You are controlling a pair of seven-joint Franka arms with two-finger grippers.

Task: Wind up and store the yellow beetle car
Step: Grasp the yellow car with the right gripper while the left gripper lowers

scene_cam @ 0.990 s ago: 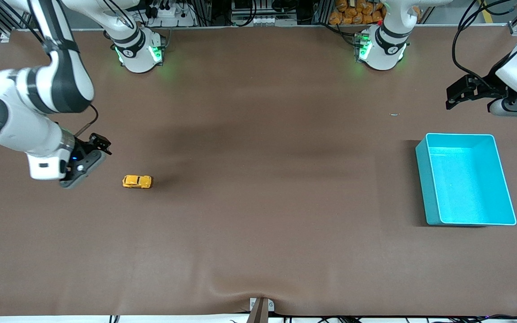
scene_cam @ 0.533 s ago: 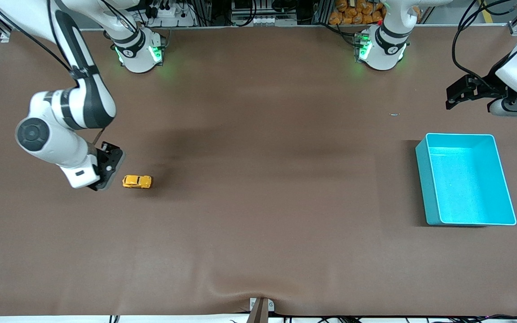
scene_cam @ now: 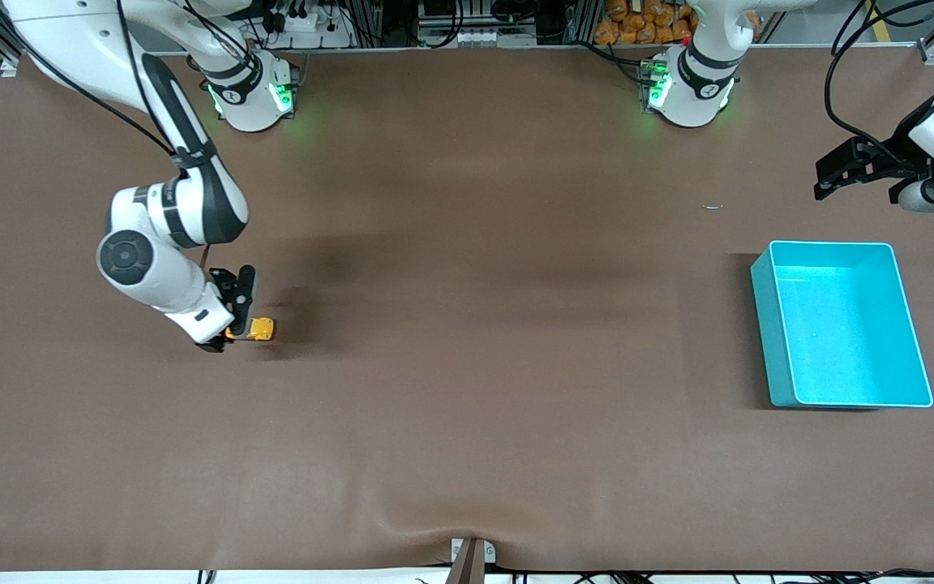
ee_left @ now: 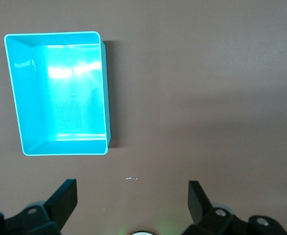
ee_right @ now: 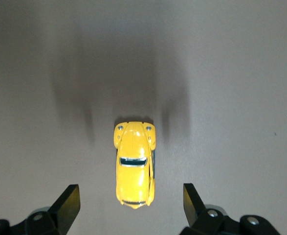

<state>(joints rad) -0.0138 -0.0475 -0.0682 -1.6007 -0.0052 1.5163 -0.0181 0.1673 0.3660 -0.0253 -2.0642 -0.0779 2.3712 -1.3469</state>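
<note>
The yellow beetle car (scene_cam: 260,328) stands on the brown table toward the right arm's end, partly hidden by the right hand. In the right wrist view the car (ee_right: 135,164) lies lengthwise on the mat. My right gripper (scene_cam: 228,331) (ee_right: 131,200) is open over the car's end, one finger on each side, not touching it. My left gripper (scene_cam: 828,180) (ee_left: 132,196) is open and empty, held over the table at the left arm's end, near the teal bin (scene_cam: 765,280) (ee_left: 105,88), which is empty.
A small pale scrap (scene_cam: 713,207) (ee_left: 130,178) lies on the mat between the left arm's base and the bin. The mat's front edge has a ripple near a clamp (scene_cam: 471,556).
My right arm has swung in over the car, so its open gripper now straddles the car's end. The car has not moved. The left gripper shifted slightly.
</note>
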